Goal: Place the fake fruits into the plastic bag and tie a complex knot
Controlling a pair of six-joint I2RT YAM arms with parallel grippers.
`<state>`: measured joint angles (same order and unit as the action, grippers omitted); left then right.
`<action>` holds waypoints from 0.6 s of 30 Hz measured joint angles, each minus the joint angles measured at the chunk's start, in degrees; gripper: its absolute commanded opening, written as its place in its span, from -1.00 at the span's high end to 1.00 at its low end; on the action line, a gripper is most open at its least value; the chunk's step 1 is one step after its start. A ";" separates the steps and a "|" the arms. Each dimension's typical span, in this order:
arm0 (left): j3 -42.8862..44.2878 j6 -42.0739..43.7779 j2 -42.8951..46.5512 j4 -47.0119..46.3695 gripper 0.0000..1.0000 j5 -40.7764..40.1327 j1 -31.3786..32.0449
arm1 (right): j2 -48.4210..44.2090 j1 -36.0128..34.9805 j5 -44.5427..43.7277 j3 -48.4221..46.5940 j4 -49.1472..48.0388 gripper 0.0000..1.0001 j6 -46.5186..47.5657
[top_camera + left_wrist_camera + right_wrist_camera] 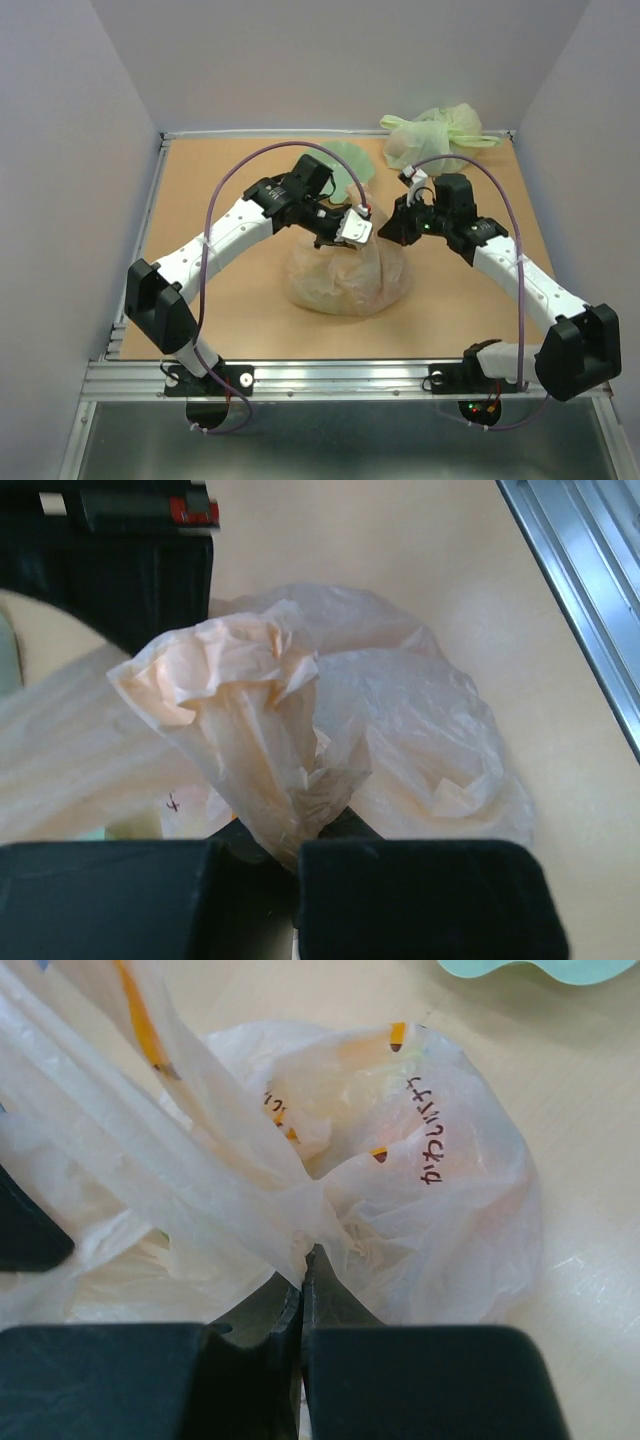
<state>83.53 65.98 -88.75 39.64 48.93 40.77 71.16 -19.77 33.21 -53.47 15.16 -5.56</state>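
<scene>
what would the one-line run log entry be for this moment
left hand: shut on plastic bag | right hand: shut on plastic bag | plastic bag: bulging, resting on table

A tan wooden table (260,320) stood closed in on three sides by pale grey walls (60,150). A silver metal rail (340,378) ran along its near edge. The light was soft and even.

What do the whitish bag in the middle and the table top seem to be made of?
The plastic bag: thin translucent plastic film, slightly glossy; it crinkles in fine folds and colours show through. The table: probably wood or laminate board, smooth tan, with a faint sheen.
</scene>
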 measured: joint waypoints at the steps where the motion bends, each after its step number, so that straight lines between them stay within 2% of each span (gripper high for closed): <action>1: 1.51 -1.20 -1.01 0.31 0.92 -0.37 0.63 | 0.33 -0.52 0.04 -0.46 0.33 0.99 0.96; 2: 2.91 -2.16 -1.99 0.70 0.91 -0.57 1.29 | 0.48 -0.92 0.22 -0.72 0.68 0.83 1.68; 4: 4.90 -3.69 -3.56 1.25 0.91 -0.90 1.84 | 0.46 -1.31 0.98 -0.81 0.96 0.69 2.29; 11: 5.35 -6.91 -5.44 1.73 0.92 -1.14 1.46 | -1.38 -1.33 3.65 -0.81 0.72 0.55 2.78; 12: 4.59 -7.06 -5.22 1.46 0.92 -1.11 1.44 | -1.99 -1.33 3.96 -0.81 0.44 0.59 2.71; 15: 2.93 -8.09 -4.83 0.87 0.92 -1.20 1.49 | -3.28 -1.33 6.05 -0.63 -0.98 0.94 2.38; 18: 3.23 -9.33 -4.87 0.96 0.91 -1.16 1.49 | -3.72 -1.33 8.57 0.42 -3.23 0.99 2.01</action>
<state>86.76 56.64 -93.62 40.60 47.77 42.26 67.44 -21.10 41.78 -53.06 11.92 -3.55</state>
